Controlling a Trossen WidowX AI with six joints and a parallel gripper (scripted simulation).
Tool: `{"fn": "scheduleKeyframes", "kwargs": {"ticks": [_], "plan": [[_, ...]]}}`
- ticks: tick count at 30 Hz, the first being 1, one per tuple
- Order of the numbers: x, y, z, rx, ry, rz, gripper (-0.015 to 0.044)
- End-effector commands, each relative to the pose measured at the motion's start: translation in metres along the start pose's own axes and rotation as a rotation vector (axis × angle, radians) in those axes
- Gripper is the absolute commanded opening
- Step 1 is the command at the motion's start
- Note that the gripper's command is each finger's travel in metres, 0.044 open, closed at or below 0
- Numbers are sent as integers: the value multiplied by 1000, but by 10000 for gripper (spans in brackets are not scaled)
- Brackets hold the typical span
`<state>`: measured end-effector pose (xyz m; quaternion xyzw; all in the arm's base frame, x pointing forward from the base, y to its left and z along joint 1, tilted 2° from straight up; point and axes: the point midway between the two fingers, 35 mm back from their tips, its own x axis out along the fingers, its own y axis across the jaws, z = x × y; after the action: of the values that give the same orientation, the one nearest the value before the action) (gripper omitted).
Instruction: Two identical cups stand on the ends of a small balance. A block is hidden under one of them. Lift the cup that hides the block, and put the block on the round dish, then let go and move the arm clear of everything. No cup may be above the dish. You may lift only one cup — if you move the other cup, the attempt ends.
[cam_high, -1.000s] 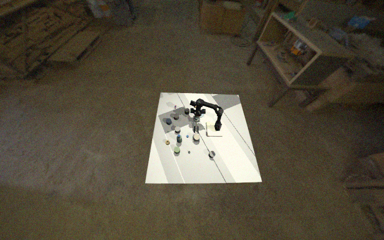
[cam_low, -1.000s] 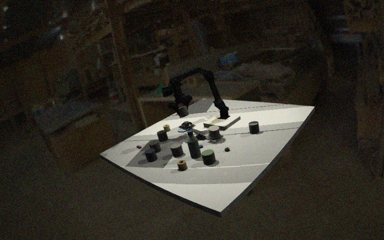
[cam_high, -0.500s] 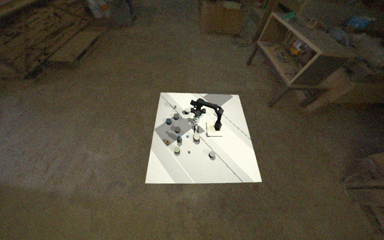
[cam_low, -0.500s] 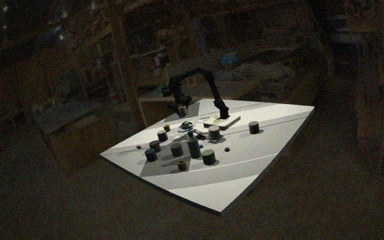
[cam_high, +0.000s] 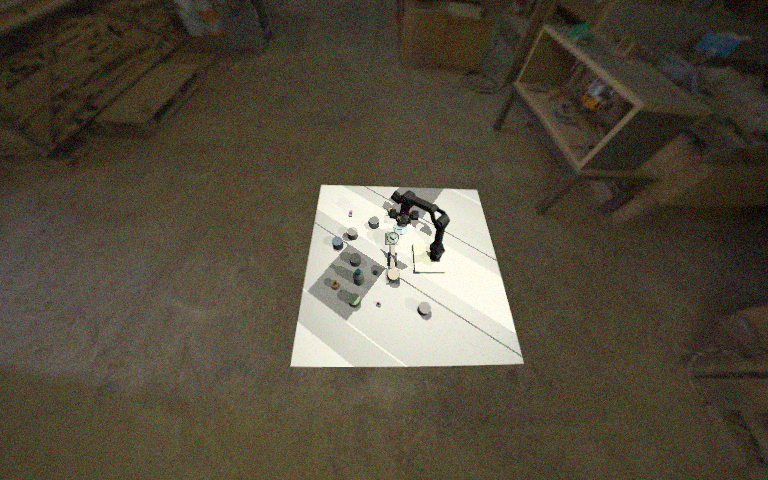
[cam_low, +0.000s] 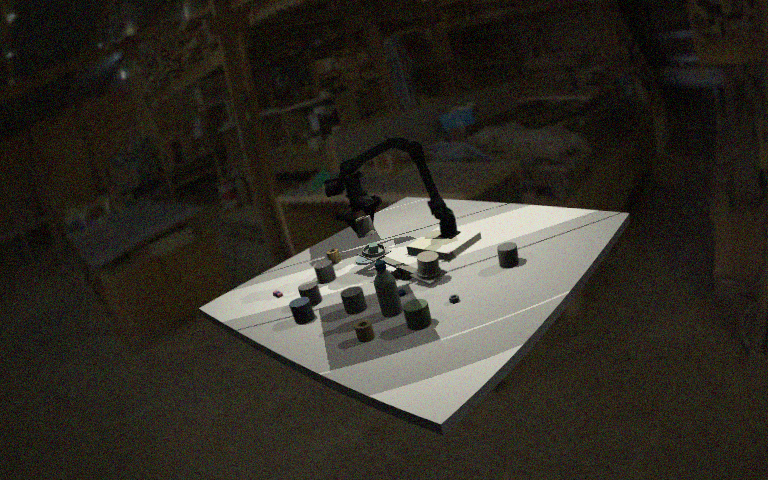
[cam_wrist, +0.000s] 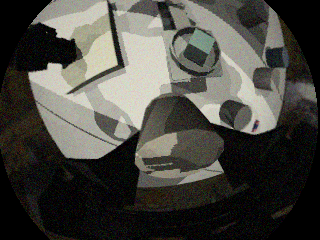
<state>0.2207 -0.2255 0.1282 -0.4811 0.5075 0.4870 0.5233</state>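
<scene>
Gripping a lifted cup (cam_low: 362, 224), the gripper (cam_low: 361, 221) hangs above the board (cam_low: 509, 316) with its fingers clamped on the cup's sides. In the wrist view the cup (cam_wrist: 180, 143) fills the space between the fingers, its open mouth facing down. Below and just ahead of the fingers, a teal block (cam_wrist: 199, 47) sits uncovered on a round pad (cam_wrist: 179, 60) at the near end of the balance (cam_low: 396, 270). Farther from the fingers, the other cup (cam_low: 428, 263) stands upright on the balance's opposite end. Which of the round things on the board is the dish cannot be told.
</scene>
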Motion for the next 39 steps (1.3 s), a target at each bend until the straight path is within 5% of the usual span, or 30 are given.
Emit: {"fn": "scheduleKeyframes", "kwargs": {"ticks": [1,15,39], "plan": [[10,20,-20,-4,7,1,0],[46,98,-68,-5,12,7,0],[95,100,-69,-5,12,7,0]]}}
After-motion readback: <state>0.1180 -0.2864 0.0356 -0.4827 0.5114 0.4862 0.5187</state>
